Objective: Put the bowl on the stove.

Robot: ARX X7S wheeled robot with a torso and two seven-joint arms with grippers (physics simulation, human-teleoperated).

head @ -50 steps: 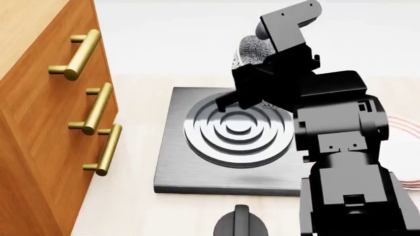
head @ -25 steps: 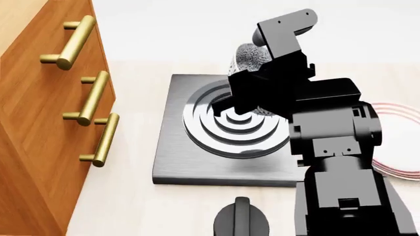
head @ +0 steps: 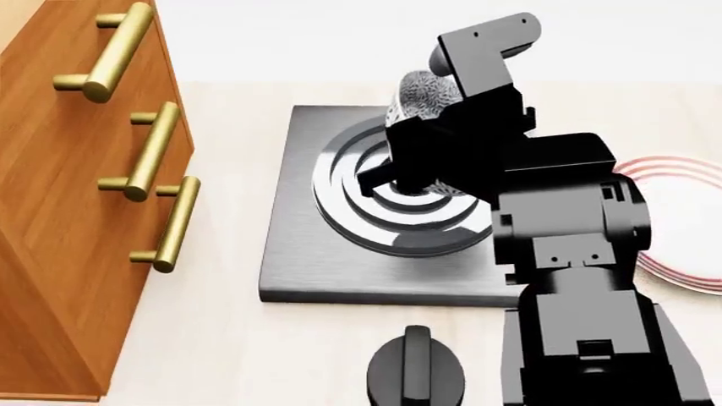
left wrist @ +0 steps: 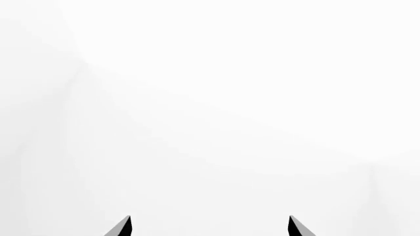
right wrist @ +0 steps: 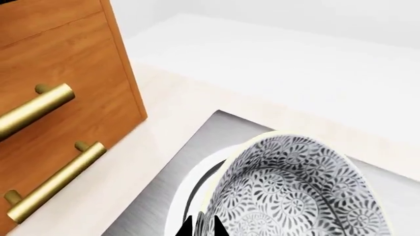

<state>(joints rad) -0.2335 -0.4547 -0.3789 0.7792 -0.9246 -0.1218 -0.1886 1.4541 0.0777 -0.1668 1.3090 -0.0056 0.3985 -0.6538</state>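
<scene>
Gripping the bowl by its pale rim, the right hand has its two dark fingertips pinched together on the rim's near edge, one tip on the patterned inside and one on the outside. In the right wrist view the bowl tilts, its grey-blue floral interior facing the camera, and it hangs above the raised ring burner of the stove. The head view shows the same bowl peeking out behind the black right arm, over the far part of the concentric rings; whether its base touches the burner cannot be told, since the arm hides the underside. The stove is a square dark grey slab lying flat on the pale tabletop.

Just beside the stove, toward the robot's left, stands a wooden cabinet with three brass bar handles. A black round knob sits on the tabletop in front of the stove's near edge, apart from it. A white plate with red rings lies on the robot's right of the stove, partly hidden by the arm.

The left hand appears only in its own wrist view, where two dark fingertips stand well apart with nothing between them, against a blank white background.
</scene>
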